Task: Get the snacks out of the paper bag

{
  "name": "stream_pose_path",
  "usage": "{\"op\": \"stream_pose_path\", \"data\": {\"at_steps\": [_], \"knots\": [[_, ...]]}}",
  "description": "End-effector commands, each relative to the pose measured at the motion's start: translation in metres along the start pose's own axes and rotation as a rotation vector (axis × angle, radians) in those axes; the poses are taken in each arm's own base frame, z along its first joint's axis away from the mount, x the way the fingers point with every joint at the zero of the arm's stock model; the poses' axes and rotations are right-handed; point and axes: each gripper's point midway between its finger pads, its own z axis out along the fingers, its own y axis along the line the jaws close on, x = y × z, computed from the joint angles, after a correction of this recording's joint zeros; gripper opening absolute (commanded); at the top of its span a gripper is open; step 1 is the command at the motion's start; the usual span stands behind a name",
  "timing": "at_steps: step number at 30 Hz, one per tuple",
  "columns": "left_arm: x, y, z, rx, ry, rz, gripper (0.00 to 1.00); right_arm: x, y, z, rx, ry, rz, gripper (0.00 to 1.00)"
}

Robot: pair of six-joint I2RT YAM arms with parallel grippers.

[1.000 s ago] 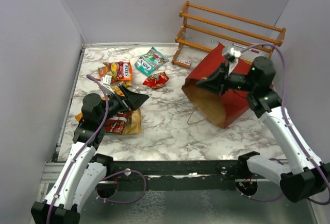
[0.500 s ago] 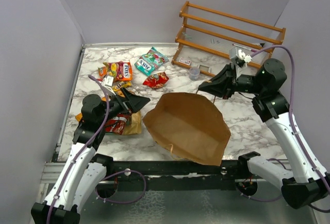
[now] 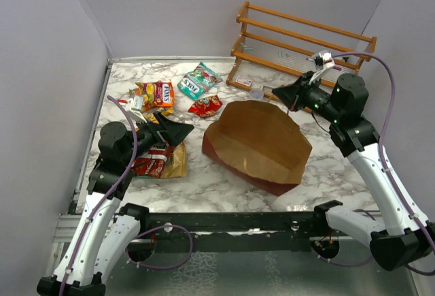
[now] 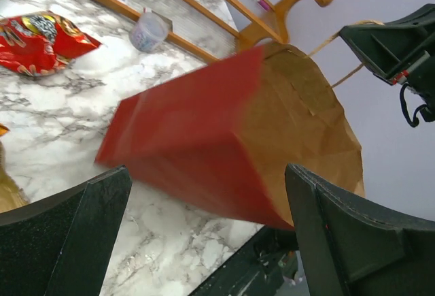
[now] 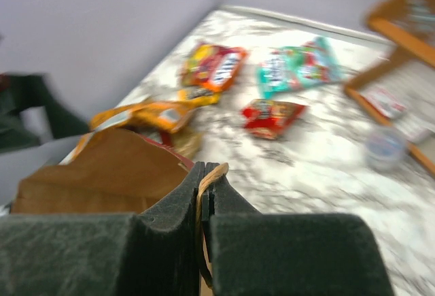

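- Top external view: the right end effector [image 3: 277, 93] is pinched tight on a thin string handle [image 5: 201, 201] of the paper bag [image 3: 255, 143], at the bag's 1 o'clock corner.
- Likely trouble: that string alone links the arm to the bag. A jerk could tear it or pull it through the fingers, and the bag would flop loose.
- The small clear cup [image 3: 256, 93] stands just beside the bag at its 12 o'clock, so a swing of the bag could knock it over.
- The left end effector [image 3: 183, 131] gapes wide and holds nothing, at the bag's 9 o'clock above the tan pouch [image 3: 173, 163]. The bag could brush it.
- The bag fills the centre of the table [image 3: 224, 180], tipped over, with its open mouth up, showing the brown kraft inside, and red along its near edge. It is blurred in the left wrist view, and whether anything is left inside cannot be seen.
- Loose snacks [image 3: 156, 94] lie at the table's 10 to 11 o'clock: an orange-and-red cluster, a teal packet [image 3: 199, 80] and a small red packet [image 3: 205, 106].
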Motion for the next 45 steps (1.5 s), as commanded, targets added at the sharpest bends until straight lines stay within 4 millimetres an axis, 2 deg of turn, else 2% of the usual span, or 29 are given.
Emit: {"op": "stream_pose_path", "data": {"at_steps": [1, 6, 10, 11, 13, 16, 19, 20, 23, 29, 32, 34, 37, 40, 45], "knots": [[-0.016, 0.007, -0.008, -0.094, -0.06, 0.041, 0.99, 0.004, -0.07, 0.012, 0.355, 0.023, 0.048, 0.01], [-0.02, 0.003, -0.011, -0.095, -0.066, 0.047, 0.99, 0.025, -0.111, 0.025, 0.476, 0.093, 0.043, 0.01], [-0.021, -0.002, -0.014, -0.09, -0.059, 0.058, 0.99, 0.023, -0.146, 0.016, 0.57, 0.098, 0.053, 0.01], [-0.021, -0.003, -0.014, -0.089, -0.055, 0.062, 0.99, 0.022, -0.15, 0.014, 0.582, 0.095, 0.056, 0.02], [-0.022, -0.005, -0.015, -0.084, -0.052, 0.075, 0.99, 0.015, -0.146, 0.012, 0.567, 0.08, 0.042, 0.09], [-0.026, -0.006, -0.016, -0.093, -0.061, 0.091, 0.99, 0.005, -0.125, 0.007, 0.487, 0.076, 0.028, 0.36], [-0.036, -0.008, -0.016, -0.116, -0.072, 0.12, 0.99, -0.006, -0.105, -0.008, 0.454, 0.096, 0.007, 0.74], [-0.041, -0.009, -0.016, -0.126, -0.077, 0.134, 0.99, -0.009, -0.1, -0.016, 0.457, 0.099, 0.003, 0.84], [-0.057, -0.012, -0.017, -0.163, -0.096, 0.193, 0.99, -0.017, -0.086, -0.043, 0.473, 0.092, -0.033, 1.0], [-0.102, -0.026, -0.025, -0.245, -0.153, 0.337, 0.99, -0.041, -0.06, -0.095, 0.513, 0.02, -0.127, 0.99], [-0.116, -0.037, -0.026, -0.235, -0.183, 0.352, 0.99, -0.04, -0.066, -0.097, 0.54, -0.021, -0.13, 1.0], [-0.112, -0.046, -0.017, -0.172, -0.167, 0.317, 0.99, -0.031, -0.072, -0.084, 0.528, 0.011, -0.096, 0.98], [-0.091, -0.057, 0.002, -0.016, -0.117, 0.192, 0.99, -0.026, -0.072, -0.069, 0.49, 0.021, -0.053, 0.96], [-0.066, -0.059, 0.023, 0.137, -0.056, 0.022, 0.96, -0.029, -0.064, -0.062, 0.435, 0.014, -0.035, 0.96], [-0.051, -0.053, 0.046, 0.235, -0.01, -0.06, 0.93, -0.027, -0.039, -0.057, 0.306, 0.019, 0.008, 0.94]]}}
